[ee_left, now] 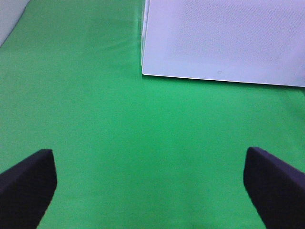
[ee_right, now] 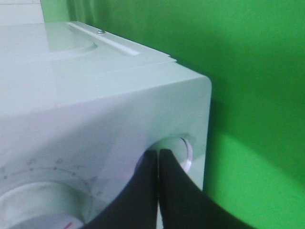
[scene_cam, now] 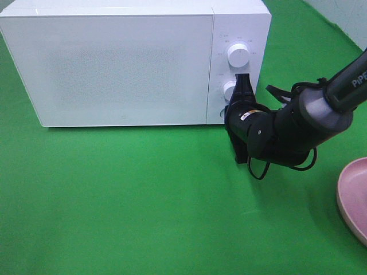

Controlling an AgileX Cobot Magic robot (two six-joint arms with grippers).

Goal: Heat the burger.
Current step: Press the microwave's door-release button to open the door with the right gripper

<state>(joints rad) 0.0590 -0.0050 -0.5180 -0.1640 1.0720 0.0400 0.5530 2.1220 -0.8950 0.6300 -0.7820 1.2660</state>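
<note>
Green cloth (scene_cam: pixel 143 200) covers the whole work surface, and a broad stretch of it lies in front of the white microwave (scene_cam: pixel 114 69). The microwave's long side runs left to right across the high view, its door shut. The burger shows in no view, so its place and the way it points cannot be told. On the control panel sit an upper knob (scene_cam: pixel 238 54) and a lower knob (scene_cam: pixel 229 90). The right gripper (scene_cam: pixel 243 80) reaches in with its two fingers pressed together on nothing, their tips against a round button (ee_right: pixel 185 151) near the panel's corner. The left gripper (ee_left: pixel 147 152) hangs over bare cloth, fingers spread wide with nothing between them. A pink plate (scene_cam: pixel 355 195) is cut by the right edge. White letters "PiPE" read on the right arm (scene_cam: pixel 344 86); the dial markings are too small to read.
</note>
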